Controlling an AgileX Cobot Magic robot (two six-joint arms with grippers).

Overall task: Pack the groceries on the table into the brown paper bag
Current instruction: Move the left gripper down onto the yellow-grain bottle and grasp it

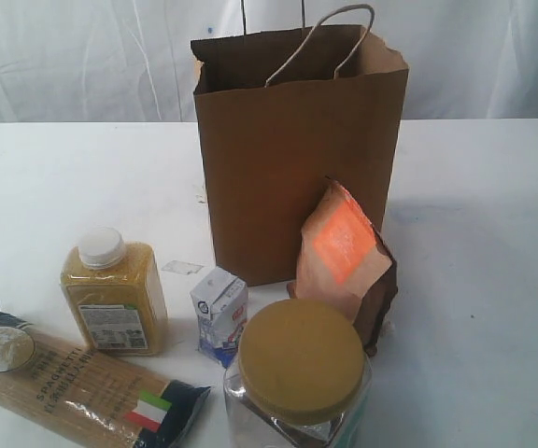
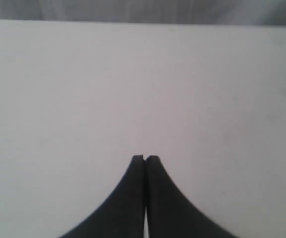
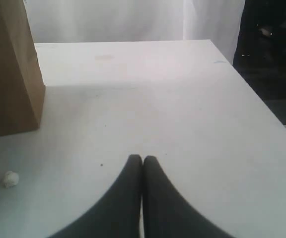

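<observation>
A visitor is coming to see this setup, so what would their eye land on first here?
The tall brown paper bag stands open at the middle of the white table, the brown-orange pouch upright just before it. Nearest the exterior camera looms the clear jar with mustard lid; the spaghetti pack with Italian flag lies flat at that view's lower left.

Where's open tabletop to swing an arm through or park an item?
Bare table right of the brown paper bag and brown-orange pouch; also left of the bag, beyond the bottle. Crowded up front: spaghetti pack, bottle, carton, jar, pouch.
</observation>
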